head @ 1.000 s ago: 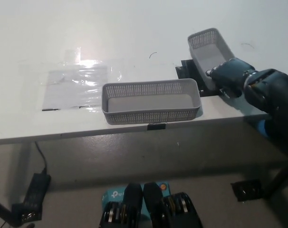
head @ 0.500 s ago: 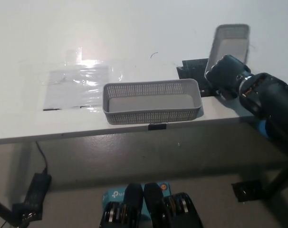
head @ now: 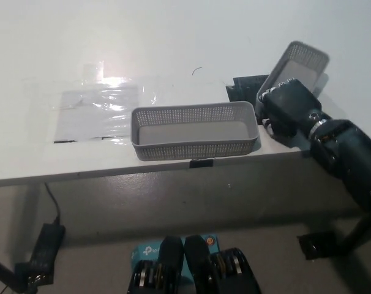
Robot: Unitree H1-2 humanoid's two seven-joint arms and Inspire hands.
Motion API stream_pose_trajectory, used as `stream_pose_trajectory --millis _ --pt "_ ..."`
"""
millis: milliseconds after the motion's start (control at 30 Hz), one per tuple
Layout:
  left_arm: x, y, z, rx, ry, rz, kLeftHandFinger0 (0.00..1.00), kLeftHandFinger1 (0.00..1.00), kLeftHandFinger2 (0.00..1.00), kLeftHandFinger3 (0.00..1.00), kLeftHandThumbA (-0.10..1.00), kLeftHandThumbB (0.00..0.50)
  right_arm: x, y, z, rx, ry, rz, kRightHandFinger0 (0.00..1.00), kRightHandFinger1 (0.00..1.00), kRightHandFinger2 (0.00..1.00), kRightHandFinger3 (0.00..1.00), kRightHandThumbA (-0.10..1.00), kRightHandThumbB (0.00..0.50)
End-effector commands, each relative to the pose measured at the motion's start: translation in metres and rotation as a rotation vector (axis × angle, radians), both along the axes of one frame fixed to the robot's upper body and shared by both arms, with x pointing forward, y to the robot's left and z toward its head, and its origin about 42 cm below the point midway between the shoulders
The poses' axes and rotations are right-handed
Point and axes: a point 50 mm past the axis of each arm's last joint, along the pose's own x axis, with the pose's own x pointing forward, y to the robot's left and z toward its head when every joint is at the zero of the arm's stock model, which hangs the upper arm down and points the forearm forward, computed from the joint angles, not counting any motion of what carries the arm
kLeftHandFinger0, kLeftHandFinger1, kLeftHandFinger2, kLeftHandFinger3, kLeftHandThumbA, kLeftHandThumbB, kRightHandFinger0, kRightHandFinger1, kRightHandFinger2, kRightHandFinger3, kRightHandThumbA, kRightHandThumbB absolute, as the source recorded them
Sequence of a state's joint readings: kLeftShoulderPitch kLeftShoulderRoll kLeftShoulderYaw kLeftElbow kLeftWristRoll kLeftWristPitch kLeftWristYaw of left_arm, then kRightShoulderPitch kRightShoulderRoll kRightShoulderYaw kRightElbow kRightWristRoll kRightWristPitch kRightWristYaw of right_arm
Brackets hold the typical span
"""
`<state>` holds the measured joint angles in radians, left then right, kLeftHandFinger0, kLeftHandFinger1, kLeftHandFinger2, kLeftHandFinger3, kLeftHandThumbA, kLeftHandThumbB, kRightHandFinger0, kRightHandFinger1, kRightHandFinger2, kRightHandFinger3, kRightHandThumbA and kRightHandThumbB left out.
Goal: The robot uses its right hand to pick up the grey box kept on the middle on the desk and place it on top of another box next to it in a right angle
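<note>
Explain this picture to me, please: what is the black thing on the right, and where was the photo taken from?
The camera sits on a humanoid robot's head and looks steeply down at a white desk. The black thing is the robot's right hand, on its black arm. It is closed on a grey mesh basket and holds it on the desk, turned at an angle, near the desk's right edge. A second grey basket stands flat at the desk's front edge, to the left of the hand. A clear plastic sheet lies further left. The robot's left hand is out of view.
</note>
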<state>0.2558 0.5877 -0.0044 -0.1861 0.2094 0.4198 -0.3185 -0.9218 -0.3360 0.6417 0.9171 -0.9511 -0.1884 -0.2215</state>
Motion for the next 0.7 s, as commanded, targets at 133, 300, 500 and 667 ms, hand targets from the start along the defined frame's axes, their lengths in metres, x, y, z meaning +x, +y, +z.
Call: stream_pose_trajectory --millis 133,300,500,667 --pt "-0.0061 0.0043 0.0077 0.031 -0.026 -0.008 0.09 0.00 0.00 0.08 0.99 0.229 0.0048 0.0027 0.0410 0.322 -0.148 0.111 0.00 0.14 0.49 0.57 -0.10 0.235" --pt "-0.0047 0.0039 0.0086 0.027 -0.033 -0.006 0.07 0.00 0.00 0.05 1.00 0.281 0.0090 -0.0010 0.0469 0.257 -0.106 0.120 0.00 0.01 0.41 0.82 -0.10 0.042" --pt "-0.0028 0.0047 0.0081 0.019 -0.045 -0.005 0.10 0.00 0.00 0.02 1.00 0.299 0.0107 -0.0018 0.0503 0.204 -0.068 0.127 0.00 0.01 0.28 0.07 -0.10 0.001" --pt "-0.0034 0.0036 0.0116 0.016 -0.037 0.001 0.07 0.00 0.01 0.07 1.00 0.274 0.0091 -0.0004 0.0484 0.171 -0.141 0.146 0.00 0.02 0.35 0.05 -0.10 0.180"
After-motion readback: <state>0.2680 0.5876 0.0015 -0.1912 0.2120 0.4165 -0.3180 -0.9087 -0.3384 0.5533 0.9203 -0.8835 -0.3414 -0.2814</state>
